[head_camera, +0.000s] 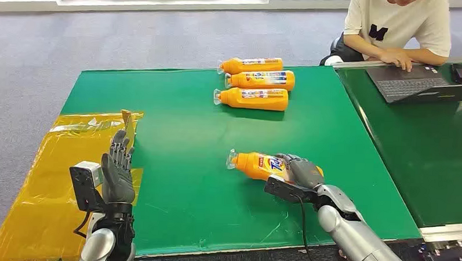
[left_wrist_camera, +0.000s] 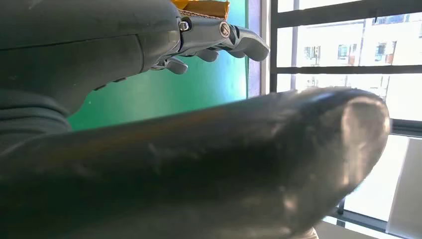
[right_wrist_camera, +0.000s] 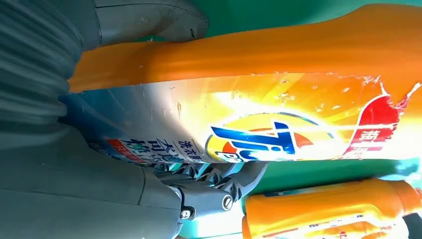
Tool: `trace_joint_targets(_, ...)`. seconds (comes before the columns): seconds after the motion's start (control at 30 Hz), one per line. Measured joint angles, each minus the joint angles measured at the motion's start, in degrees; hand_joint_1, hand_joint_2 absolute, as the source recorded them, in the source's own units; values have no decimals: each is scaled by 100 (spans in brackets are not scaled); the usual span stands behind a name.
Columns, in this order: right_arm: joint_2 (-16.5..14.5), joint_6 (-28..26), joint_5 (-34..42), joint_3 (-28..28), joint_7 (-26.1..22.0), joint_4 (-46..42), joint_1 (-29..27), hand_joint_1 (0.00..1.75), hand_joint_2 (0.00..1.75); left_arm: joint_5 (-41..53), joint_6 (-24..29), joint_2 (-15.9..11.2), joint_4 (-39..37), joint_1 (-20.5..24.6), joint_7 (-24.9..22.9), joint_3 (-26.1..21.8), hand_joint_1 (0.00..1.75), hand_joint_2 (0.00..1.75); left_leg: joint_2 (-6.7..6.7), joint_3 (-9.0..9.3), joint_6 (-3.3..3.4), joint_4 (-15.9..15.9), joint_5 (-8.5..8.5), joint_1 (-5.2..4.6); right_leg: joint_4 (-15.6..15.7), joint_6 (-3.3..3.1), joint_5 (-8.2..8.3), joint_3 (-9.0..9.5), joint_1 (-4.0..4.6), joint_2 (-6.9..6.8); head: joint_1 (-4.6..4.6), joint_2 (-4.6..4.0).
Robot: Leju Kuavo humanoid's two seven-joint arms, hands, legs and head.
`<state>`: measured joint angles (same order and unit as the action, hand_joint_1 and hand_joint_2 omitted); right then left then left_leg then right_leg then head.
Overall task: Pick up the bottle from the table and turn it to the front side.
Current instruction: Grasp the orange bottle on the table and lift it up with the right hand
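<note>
Sideways on the green table [head_camera: 182,134], orange bottle [head_camera: 256,165], logo label up, right hand [head_camera: 300,170] fingers wrapped round it, left hand [head_camera: 118,172] fingers spread, empty.

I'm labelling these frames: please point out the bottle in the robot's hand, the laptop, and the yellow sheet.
bottle [head_camera: 256,164], head view, on its orange body near the neck.
laptop [head_camera: 407,85], head view, on its keyboard.
yellow sheet [head_camera: 38,187], head view, on its flat middle.

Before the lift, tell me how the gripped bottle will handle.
The bottle lies on its side with a rounded body, so it may roll if released. Its glossy label looks slick, so it could slip in the right hand. It looks rigid plastic, unlikely to flop.
</note>
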<state>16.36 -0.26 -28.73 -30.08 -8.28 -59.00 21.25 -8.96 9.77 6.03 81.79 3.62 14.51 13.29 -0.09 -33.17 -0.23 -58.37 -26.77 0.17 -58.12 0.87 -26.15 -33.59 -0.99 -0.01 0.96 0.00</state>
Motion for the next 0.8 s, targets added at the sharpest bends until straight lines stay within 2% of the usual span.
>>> trace_joint_targets(0.57,-97,-3,157,204,-115,-185,-153,175,175,0,0,0,33,-7,3,0,0,0,0,-1,0,0,0,0,0,0,0,-1,0,0,-1,0)
trace_joint_targets(0.67,-220,-72,565,360,-494,-300,-265,175,175,7,10,2,33,-6,21,0,0,0,0,-4,0,0,0,1,0,0,0,-5,1,0,-1,0)
trace_joint_targets(0.8,-538,-220,1353,643,-1388,-716,-621,175,175,141,81,30,18,14,148,0,0,0,-4,-26,-4,2,5,1,-1,-2,1,-26,1,-2,0,0)
